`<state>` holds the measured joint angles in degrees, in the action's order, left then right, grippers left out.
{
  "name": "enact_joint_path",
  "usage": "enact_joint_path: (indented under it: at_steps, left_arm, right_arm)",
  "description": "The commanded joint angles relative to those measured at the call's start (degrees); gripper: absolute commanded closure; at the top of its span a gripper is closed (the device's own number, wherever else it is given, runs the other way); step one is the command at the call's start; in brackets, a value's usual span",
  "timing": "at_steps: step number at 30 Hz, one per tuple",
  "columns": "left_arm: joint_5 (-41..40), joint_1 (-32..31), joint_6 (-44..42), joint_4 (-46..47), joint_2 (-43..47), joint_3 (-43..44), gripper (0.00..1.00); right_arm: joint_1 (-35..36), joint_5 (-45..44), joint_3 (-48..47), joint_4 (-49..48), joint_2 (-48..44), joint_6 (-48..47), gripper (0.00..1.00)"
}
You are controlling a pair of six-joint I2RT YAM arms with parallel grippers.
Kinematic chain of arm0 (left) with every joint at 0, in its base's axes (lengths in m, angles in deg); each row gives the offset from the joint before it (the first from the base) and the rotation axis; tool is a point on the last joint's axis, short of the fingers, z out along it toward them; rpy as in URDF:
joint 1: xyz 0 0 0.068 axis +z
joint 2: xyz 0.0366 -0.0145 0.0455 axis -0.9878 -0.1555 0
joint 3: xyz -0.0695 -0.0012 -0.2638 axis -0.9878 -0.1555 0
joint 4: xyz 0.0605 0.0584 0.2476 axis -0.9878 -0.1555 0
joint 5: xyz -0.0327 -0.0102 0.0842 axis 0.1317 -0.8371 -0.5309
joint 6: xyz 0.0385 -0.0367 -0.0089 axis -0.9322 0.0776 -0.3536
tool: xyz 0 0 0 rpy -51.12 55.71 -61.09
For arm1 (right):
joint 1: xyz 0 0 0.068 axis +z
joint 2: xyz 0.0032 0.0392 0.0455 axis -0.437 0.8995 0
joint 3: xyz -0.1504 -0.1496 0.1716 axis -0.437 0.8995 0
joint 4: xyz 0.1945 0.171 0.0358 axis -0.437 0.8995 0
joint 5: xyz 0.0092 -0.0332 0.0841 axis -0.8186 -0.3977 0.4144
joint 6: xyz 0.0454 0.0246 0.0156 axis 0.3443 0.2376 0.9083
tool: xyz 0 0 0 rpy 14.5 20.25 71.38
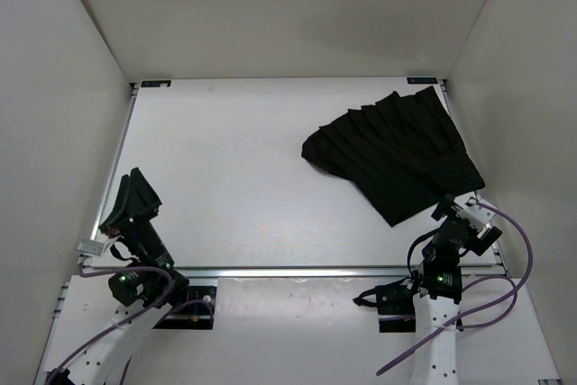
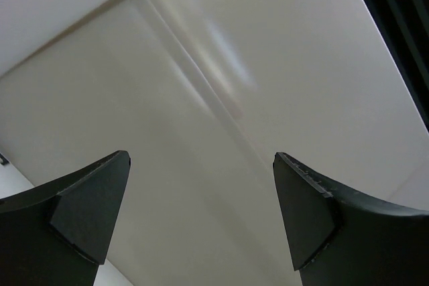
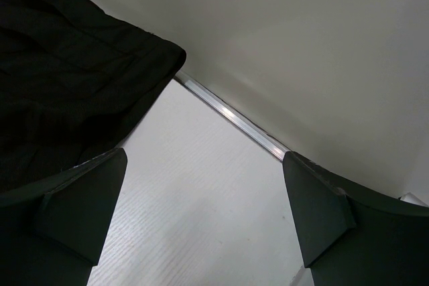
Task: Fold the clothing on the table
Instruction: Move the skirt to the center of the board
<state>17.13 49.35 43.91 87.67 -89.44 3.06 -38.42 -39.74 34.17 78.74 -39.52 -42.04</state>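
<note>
The clothing, a black pleated skirt (image 1: 397, 155), lies spread in a fan on the back right part of the white table (image 1: 225, 160). Its near corner reaches toward my right gripper (image 1: 462, 207), which hovers open just in front of that hem by the table's right edge. The right wrist view has the skirt (image 3: 67, 78) at the upper left, and bare table (image 3: 201, 199) between the wide-apart fingers (image 3: 315, 212) of the right gripper (image 3: 204, 185). My left gripper (image 1: 140, 194) is open at the near left, far from the skirt. In its wrist view the left gripper (image 2: 201, 185) holds nothing.
White enclosure walls (image 1: 297, 15) close in the table at the back and both sides. A metal rail (image 3: 234, 115) runs along the table's right edge beside the skirt. Another rail (image 1: 297, 270) borders the near edge, with the arm bases and cables (image 1: 487, 304) in front of it.
</note>
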Motion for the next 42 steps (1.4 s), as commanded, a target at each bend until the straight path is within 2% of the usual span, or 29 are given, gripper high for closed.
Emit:
enact_joint_path:
  at_steps: [1,2,4,5,6,7,8,9,11,13,15,17,20,23,25,26,27,28,31,34,37,40,41,42]
  left_arm:
    - [0.5,-0.8,8.1,-5.4,0.2,-13.9,0.01]
    - [1.4,-0.3,12.2,-8.8,0.4,-14.2,0.01]
    - [1.3,0.9,27.2,-17.9,0.4,-14.1,0.02]
    - [5.4,2.0,34.6,-23.8,0.6,-13.9,0.01]
    - [8.2,2.4,35.8,-25.5,-0.1,-13.8,0.02]
    - [11.7,4.4,42.5,-27.7,-1.0,-13.9,0.02]
    - [14.7,5.8,45.6,-29.5,-0.2,-14.4,0.01]
    - [16.0,6.6,46.0,-30.4,0.3,-14.0,0.01]
    - [23.1,9.1,43.7,-28.7,-0.3,-13.9,0.01]
    - [29.7,10.3,31.0,-25.2,-0.2,-13.9,0.01]
    - [34.0,10.4,30.4,-25.9,-0.3,-13.6,0.01]
    - [34.5,9.2,31.7,-29.6,-0.2,-13.6,0.01]
    - [40.2,7.8,29.4,-29.8,-0.6,-13.6,0.01]
    - [46.9,6.8,20.3,-27.8,-0.7,-13.5,0.02]
    - [40.7,5.7,24.4,-33.9,-0.2,-13.1,0.02]
    - [39.9,5.1,26.8,-34.9,-0.2,-13.3,0.02]
    - [40.6,5.4,28.4,-35.0,-0.8,-13.6,0.02]
    - [42.6,5.6,28.0,-33.2,-0.9,-13.6,0.01]
    - [45.6,7.6,29.3,-31.6,-1.3,-11.0,0.01]
    - [47.3,9.3,29.7,-35.3,-2.1,-7.0,0.02]
    - [51.0,10.3,24.3,-40.2,-5.1,-0.6,0.02]
    - [51.5,9.1,18.1,-45.0,-10.5,6.3,0.01]
    - [51.5,8.7,16.7,-47.7,-11.7,7.7,0.01]
    - [51.2,7.9,14.7,-50.0,-13.6,10.2,0.02]
  right_arm:
    - [-2.2,0.8,2.2,-3.1,-0.4,0.4,0.01]
    - [-3.5,1.7,2.5,-3.3,-0.2,0.4,0.01]
    - [-5.2,4.4,2.2,-3.1,-0.1,0.4,0.01]
    - [-6.9,5.3,2.2,-3.1,-0.1,0.5,0.0]
    - [-7.4,6.3,2.3,-3.3,-0.4,0.5,0.01]
    - [-8.5,7.0,2.3,-2.7,-0.4,0.4,0.01]
    - [-9.1,7.6,2.2,-3.1,-0.4,0.4,0.0]
    - [-9.1,8.0,2.2,-3.4,-0.2,0.4,0.01]
    - [-8.2,7.5,2.7,-3.0,0.0,0.5,0.01]
    - [-7.0,6.1,2.2,-3.3,-0.1,0.8,0.0]
    - [-4.9,4.7,2.4,-3.5,-0.4,0.8,0.01]
    - [-3.8,3.1,2.2,-3.4,-0.3,0.4,0.0]
    - [-4.8,3.6,2.4,-3.4,-0.2,0.6,0.01]
    - [-6.8,6.1,2.2,-3.1,-0.3,0.8,0.01]
    - [-9.4,8.1,1.9,-3.0,-0.4,0.5,0.01]
    - [-10.0,11.1,1.1,-2.9,-0.7,0.4,0.01]
    - [-10.0,14.1,0.8,-3.0,-0.4,-3.8,0.01]
    - [-9.1,14.2,-1.6,-2.6,-0.3,-5.0,0.01]
    - [-5.9,7.0,-6.9,-0.4,-0.4,-0.3,0.0]
    - [-3.8,7.0,-13.5,2.8,-0.3,8.9,0.01]
    - [-2.8,15.4,-18.8,5.9,-0.6,5.0,0.01]
    - [-3.0,18.9,-18.0,-0.3,-0.8,0.5,0.01]
    - [-3.1,18.0,-17.0,-2.0,-0.1,1.8,0.0]
    - [-3.4,15.2,-16.4,-2.7,-0.6,7.9,0.01]
